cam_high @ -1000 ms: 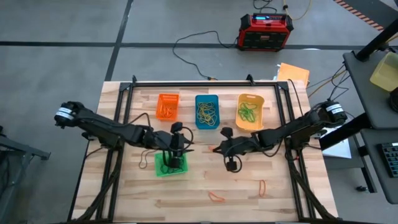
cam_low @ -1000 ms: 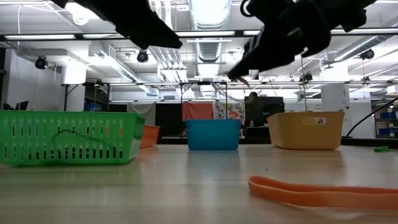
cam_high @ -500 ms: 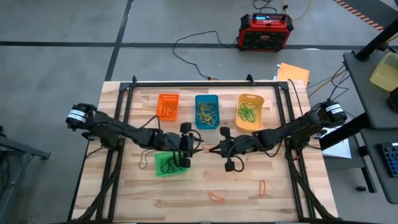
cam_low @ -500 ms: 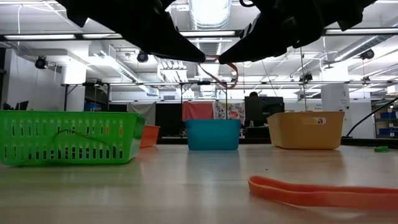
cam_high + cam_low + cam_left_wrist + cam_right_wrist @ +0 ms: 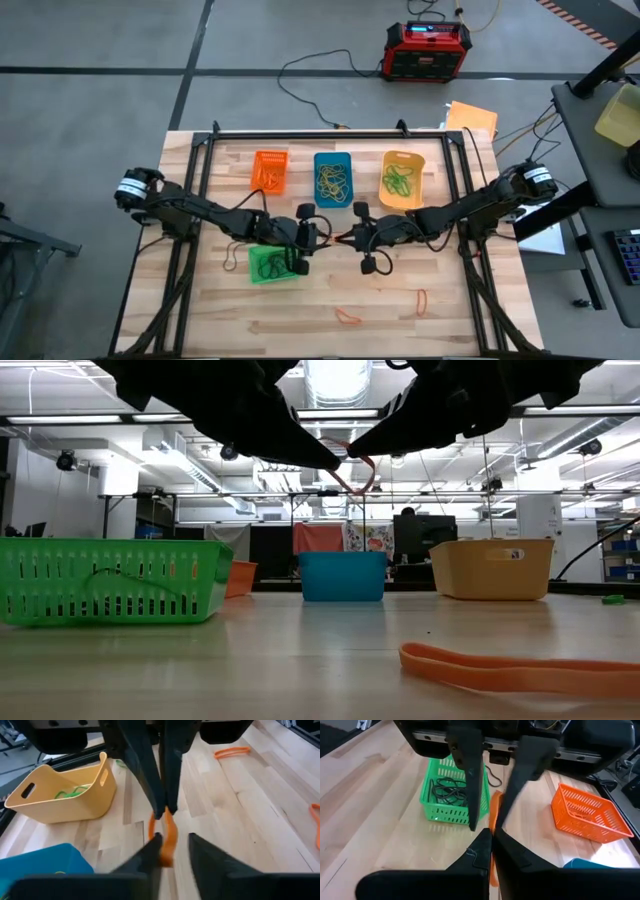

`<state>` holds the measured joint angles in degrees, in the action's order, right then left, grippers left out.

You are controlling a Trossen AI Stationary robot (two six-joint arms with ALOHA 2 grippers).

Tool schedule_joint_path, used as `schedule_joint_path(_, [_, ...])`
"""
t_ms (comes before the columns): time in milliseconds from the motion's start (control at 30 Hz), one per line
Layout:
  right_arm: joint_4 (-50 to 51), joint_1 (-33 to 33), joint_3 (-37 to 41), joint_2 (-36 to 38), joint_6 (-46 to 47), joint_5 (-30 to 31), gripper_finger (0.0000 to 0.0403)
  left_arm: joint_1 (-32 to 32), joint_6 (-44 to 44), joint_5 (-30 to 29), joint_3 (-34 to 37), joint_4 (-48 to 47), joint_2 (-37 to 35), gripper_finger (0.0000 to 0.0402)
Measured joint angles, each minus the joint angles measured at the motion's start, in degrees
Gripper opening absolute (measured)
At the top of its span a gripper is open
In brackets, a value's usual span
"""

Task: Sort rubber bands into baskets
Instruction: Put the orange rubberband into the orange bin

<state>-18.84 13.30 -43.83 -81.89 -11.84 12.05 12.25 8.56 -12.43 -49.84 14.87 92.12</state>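
Rubber band (image 5: 168, 840): orange, midair, mid-handoff at table centre.
Right gripper (image 5: 492, 837): we pinch it, fingers pressed together.
Left gripper (image 5: 172, 845): fingers spread around it, ready to take.
Orange basket (image 5: 269, 171): at eleven o'clock, likely destination.

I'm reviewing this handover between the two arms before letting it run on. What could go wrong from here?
The orange rubber band hangs in the air between the left gripper and the right gripper, whose tips nearly meet. If the right lets go before the left grips firmly, the band may drop onto the table, outside every basket. If both pull, it may stretch and snap away. The close fingertips could also collide.
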Motion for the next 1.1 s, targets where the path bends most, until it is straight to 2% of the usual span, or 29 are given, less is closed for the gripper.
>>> schedule_joint_path(67, [0.06, -0.07, 0.00, 0.03, -0.16, -0.01, 0.0009, 0.00, 0.00, 0.00, 0.00, -0.36, -0.09, 0.0033])
schedule_joint_path(133, [0.05, -0.19, 0.00, 0.03, 0.12, 0.00, 0.0009, 0.00, -0.08, -0.02, 0.02, -0.70, -0.25, 0.0010])
schedule_joint_path(333, [0.09, -0.99, 0.00, 0.05, 5.43, -0.01, 0.0028, 0.00, -0.22, -0.02, 0.02, -0.94, -0.33, 0.0002])
schedule_joint_path(633, [0.47, -2.43, 0.00, 0.85, 9.75, 0.03, 0.0123, -0.05, -0.26, -0.49, 0.02, -3.33, -1.27, 0.0000])
schedule_joint_path(733, [0.89, -2.89, 0.00, 1.88, 10.03, 0.74, 0.0146, -0.44, -0.56, -2.44, 0.02, -9.41, -3.72, 0.0000])
schedule_joint_path(900, [3.07, -2.97, -0.02, 4.02, 11.89, 9.05, 0.0169, -3.43, -4.04, -12.12, 0.02, -26.72, -10.61, 0.0000])
schedule_joint_path(967, [3.82, -3.04, -0.02, 4.46, 11.92, 10.19, 0.0174, -6.39, -6.60, -14.30, 0.08, -32.69, -13.39, 0.0000])
schedule_joint_path(1033, [3.50, -3.02, -0.02, 4.64, 11.93, 10.34, 0.0176, -10.51, -8.36, -14.23, 0.37, -36.99, -15.92, 0.0000])
schedule_joint_path(1100, [3.58, -2.99, -0.02, 4.63, 11.91, 10.34, 0.0175, -15.53, -8.98, -11.06, 0.86, -39.87, -17.89, 0.0000])
